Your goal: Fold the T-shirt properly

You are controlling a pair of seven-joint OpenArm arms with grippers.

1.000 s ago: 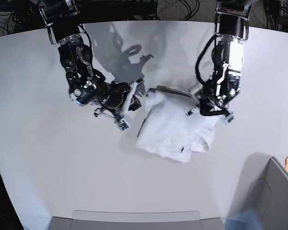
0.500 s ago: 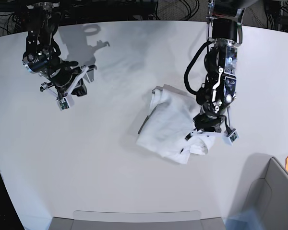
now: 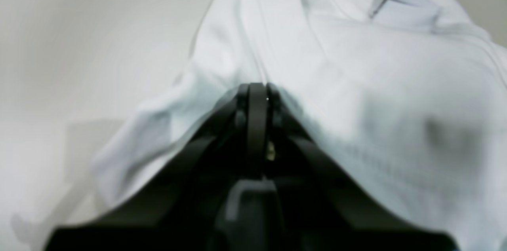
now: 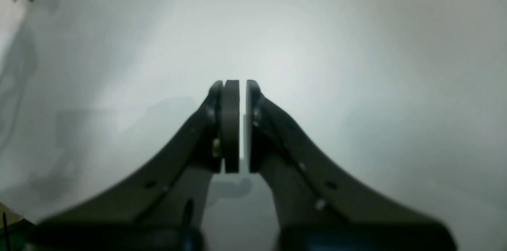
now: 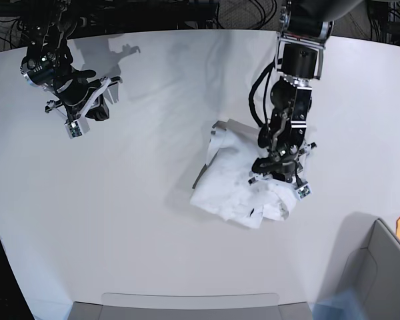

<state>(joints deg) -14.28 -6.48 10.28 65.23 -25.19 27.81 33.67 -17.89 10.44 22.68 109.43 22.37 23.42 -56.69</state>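
Right gripper (image 5: 87,110): base view, over the desk's far left part, near the far edge and well apart from the cloth. Nothing under it but bare white surface.
Right jaws: pads (image 4: 231,124) stand almost together, a thin slit of light between them in the wrist view; nothing between them. Effectively pressed together, empty.
Right arm shadow: falls on the desk just beyond the gripper, toward the far edge.
Desk (image 5: 120,220): smooth white top, curved far edge; most of the left and near parts bare.
T-shirt (image 5: 237,180): white, lying bunched right of the desk's centre, in a rough folded heap with several layers. Far-left corner shows a turned-over edge; near-right part is crumpled into a thicker lump. Near edge runs slanted toward the desk's near-right corner.
T-shirt, wrist detail (image 3: 356,65): soft folds and a hem line run away from the gripper; a small grey fold or tag edge near the top of that view, too blurred to name.
Left gripper (image 5: 280,175): pointing down onto the right part of the T-shirt, tips in the fabric.
Left jaws: pressed together in the left wrist view (image 3: 257,92), cloth bunched on both sides of the tips; no fold of the T-shirt is pinched between them.
Bin (image 5: 380,267): grey wall at the desk's near-right corner, apart from the T-shirt.
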